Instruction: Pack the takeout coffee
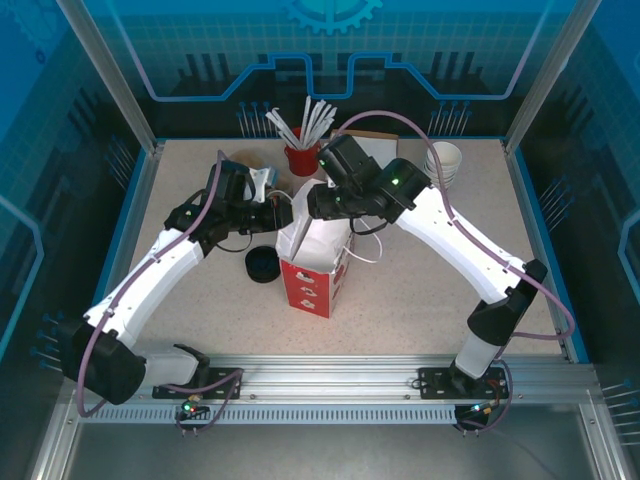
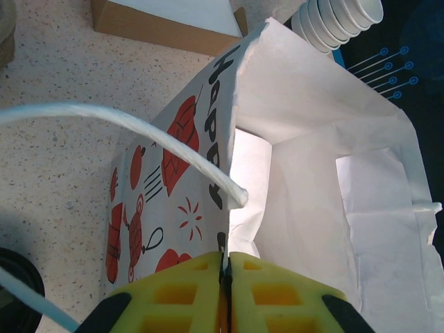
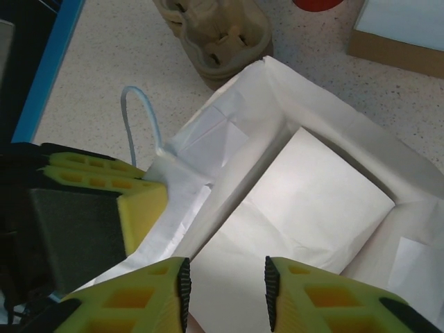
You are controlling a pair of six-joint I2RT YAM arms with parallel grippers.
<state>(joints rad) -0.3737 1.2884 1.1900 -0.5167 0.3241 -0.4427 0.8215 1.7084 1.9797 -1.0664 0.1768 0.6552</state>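
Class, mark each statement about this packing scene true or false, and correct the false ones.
1. The left gripper has its jaws shut on the rim of the paper bag. True.
2. The right gripper holds a cup. False: its jaws stand apart with nothing between them, above the bag's open mouth.
3. The paper bag lies flat on its side. False: it stands upright with its mouth open.
4. White straws stand in a red cup at the back of the table. True.
5. The stack of white cups stands at the table's near left corner. False: it stands at the back right.
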